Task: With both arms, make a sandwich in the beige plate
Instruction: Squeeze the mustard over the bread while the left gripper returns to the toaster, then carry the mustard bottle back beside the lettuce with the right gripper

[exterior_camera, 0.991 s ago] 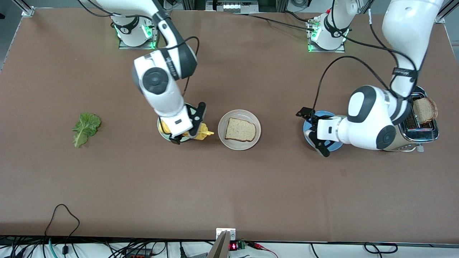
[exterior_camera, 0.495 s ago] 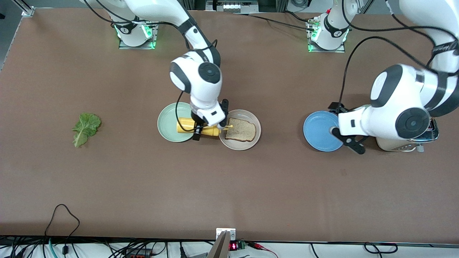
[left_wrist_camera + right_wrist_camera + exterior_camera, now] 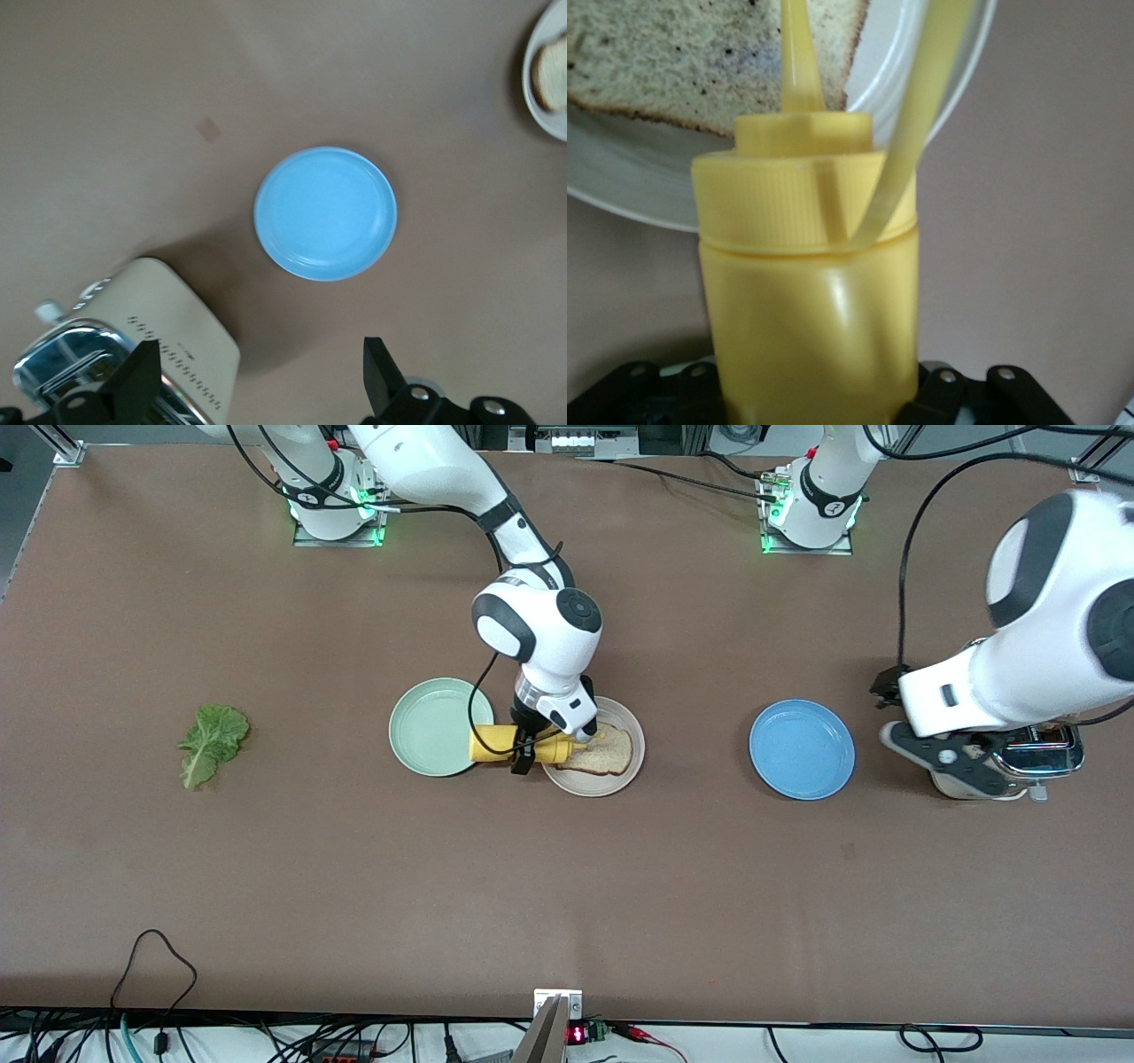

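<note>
Bread: one slice (image 3: 607,751) lying flat in the beige plate (image 3: 620,717), brown crust facing the front camera; the right wrist view shows its crumb and crust edge (image 3: 700,62) just past the bottle's nozzle.
Beige plate: about mid-table, between the mint-green plate (image 3: 430,722) and the blue plate (image 3: 802,748); well apart from the blue one, close beside the green one.
Right gripper: (image 3: 542,746) clamped on a yellow squeeze bottle (image 3: 523,744), fingers on the bottle's body. Bottle held lying sideways, base over the green plate's rim, nozzle (image 3: 796,53) pointing over the bread at the beige plate's edge. Cap strap (image 3: 921,124) hangs loose beside the nozzle.
Left gripper: (image 3: 939,755) fingers spread wide, nothing between them; it hangs over the toaster (image 3: 1019,766) at the left arm's end of the table. Left wrist view shows both fingertips (image 3: 376,367) apart, with the toaster's cream side (image 3: 177,328) and the blue plate (image 3: 326,212) below.
Blue plate: bare, between the beige plate and the toaster.
Lettuce: single green leaf (image 3: 213,742) flat on the table toward the right arm's end, well apart from all plates.
Sandwich state: one slice only in the plate; leaf not yet on it.
</note>
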`<state>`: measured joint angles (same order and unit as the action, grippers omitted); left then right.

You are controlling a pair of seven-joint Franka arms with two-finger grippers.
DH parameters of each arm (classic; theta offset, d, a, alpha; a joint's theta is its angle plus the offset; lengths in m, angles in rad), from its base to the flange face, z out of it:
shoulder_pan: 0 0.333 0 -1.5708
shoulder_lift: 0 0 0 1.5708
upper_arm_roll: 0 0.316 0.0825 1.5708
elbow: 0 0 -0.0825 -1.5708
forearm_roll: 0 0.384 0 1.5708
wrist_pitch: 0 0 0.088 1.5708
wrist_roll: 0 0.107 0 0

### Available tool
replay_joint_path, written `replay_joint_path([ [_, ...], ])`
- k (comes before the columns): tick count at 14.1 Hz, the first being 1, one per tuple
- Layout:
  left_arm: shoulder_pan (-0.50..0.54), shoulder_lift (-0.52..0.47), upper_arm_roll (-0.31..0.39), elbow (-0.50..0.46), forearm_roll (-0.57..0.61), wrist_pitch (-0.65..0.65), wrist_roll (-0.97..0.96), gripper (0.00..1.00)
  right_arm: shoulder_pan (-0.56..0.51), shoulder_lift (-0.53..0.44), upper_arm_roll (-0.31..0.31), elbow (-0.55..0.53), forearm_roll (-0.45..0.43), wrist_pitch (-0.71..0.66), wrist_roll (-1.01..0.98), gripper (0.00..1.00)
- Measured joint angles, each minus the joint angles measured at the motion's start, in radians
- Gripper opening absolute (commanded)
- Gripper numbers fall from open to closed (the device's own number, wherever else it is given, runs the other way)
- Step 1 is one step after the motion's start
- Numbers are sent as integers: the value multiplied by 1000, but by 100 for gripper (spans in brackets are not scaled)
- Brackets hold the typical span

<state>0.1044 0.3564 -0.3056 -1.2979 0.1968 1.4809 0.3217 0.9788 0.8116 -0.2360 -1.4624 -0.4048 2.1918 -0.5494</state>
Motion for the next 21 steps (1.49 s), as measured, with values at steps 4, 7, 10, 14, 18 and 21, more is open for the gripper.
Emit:
replay_joint_path([
  [4,5,2,29,59,0,0,-57,100,7,18,-1,18,-30,0,4,29],
  [7,5,7,30,62,0,0,-173,100,7,18,-1,20,-36,0,4,29],
  [10,5,7,30,62,0,0,-204,100,7,16,-7,32,-33,-1,4,29],
  [14,5,7,28,64,0,0,-232,100,-11,-41,-20,43,46,-7,-4,29],
  [18,4,7,25,65,0,0,-245,100,-77,-167,-23,-28,153,-17,-146,29],
  [21,4,7,25,65,0,-1,-249,100,-158,-286,-25,-113,267,-20,-330,29],
])
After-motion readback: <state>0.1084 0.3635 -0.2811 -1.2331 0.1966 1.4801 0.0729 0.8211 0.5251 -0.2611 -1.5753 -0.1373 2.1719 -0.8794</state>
